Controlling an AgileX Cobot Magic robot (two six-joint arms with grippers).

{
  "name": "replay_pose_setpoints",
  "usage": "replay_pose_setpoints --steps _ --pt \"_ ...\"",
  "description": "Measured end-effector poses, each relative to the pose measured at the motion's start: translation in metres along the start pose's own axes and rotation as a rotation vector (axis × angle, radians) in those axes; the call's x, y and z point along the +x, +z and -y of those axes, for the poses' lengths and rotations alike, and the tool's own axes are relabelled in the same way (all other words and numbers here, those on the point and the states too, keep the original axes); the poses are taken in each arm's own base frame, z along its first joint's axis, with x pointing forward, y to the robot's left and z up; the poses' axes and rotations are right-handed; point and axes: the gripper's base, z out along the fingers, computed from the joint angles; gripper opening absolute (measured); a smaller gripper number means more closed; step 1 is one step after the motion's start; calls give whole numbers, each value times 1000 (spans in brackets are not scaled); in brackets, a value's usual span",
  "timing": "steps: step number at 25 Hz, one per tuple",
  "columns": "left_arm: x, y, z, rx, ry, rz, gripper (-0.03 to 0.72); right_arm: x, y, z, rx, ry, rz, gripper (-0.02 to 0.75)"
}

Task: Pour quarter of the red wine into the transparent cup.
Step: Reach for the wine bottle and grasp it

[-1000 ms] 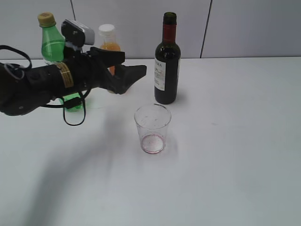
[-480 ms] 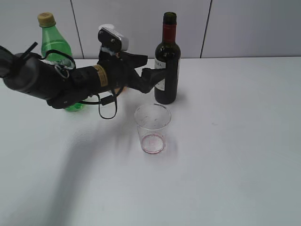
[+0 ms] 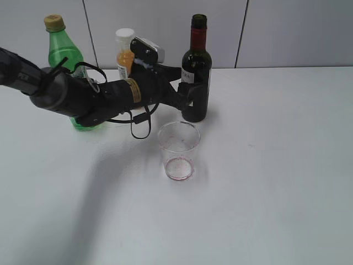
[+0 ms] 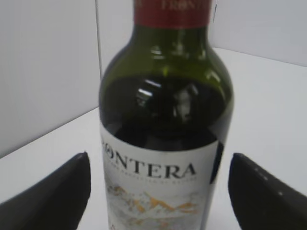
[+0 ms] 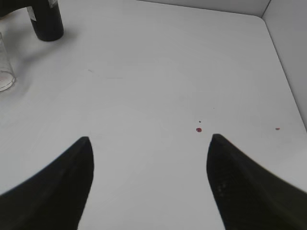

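Since one second ago the left gripper [image 3: 190, 95] is reaching right from beside the green bottle [image 3: 65, 55] and is now bracketing the wine bottle [image 3: 196, 69]. Its fingers [image 4: 57, 191] are standing spread on both sides of the label, apparently preparing to grasp. The transparent cup [image 3: 178, 150] is waiting just near of the bottle, probably for easy pouring. The right gripper [image 5: 149, 182] is hanging spread and empty.
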Motion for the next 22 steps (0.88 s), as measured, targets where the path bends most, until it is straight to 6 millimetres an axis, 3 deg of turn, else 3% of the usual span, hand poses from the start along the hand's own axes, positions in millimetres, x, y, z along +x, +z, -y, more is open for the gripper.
replay_pose_setpoints --steps 13,22 --pt "11 30 4 17 -16 15 660 0 0 0 0 1 0 589" --pt "14 40 8 22 -30 19 585 0 0 0 0 0 0 588"
